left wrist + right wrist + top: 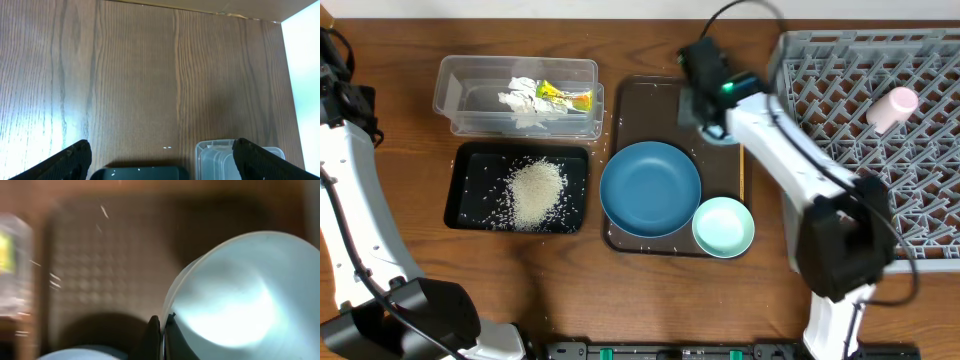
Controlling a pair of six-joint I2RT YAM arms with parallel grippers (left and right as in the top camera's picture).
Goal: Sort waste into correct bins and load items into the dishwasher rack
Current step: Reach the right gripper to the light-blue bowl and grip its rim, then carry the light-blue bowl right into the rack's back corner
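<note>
My right gripper (162,335) is shut on the rim of the light-blue bowl (240,295) and holds it tilted over the brown tray; in the overhead view the gripper (705,92) hides the bowl. The dark-blue dish (650,188) and the mint-green bowl (724,226) sit on the tray's front part. The pink cup (892,108) lies in the grey rack (840,90). The clear tub (460,90) holds tissue (523,100) and the yellow wrapper (568,97). The black tray (470,200) holds rice (534,192). My left gripper (162,160) is open and empty. Chopsticks lie along the brown tray's right side.
The brown tray (640,100) lies between the bins and the rack, with stray rice grains on it and around it. The left wrist view shows bare wood table (150,75), with the black tray's corner (140,174) and the tub's corner (215,160) at the bottom.
</note>
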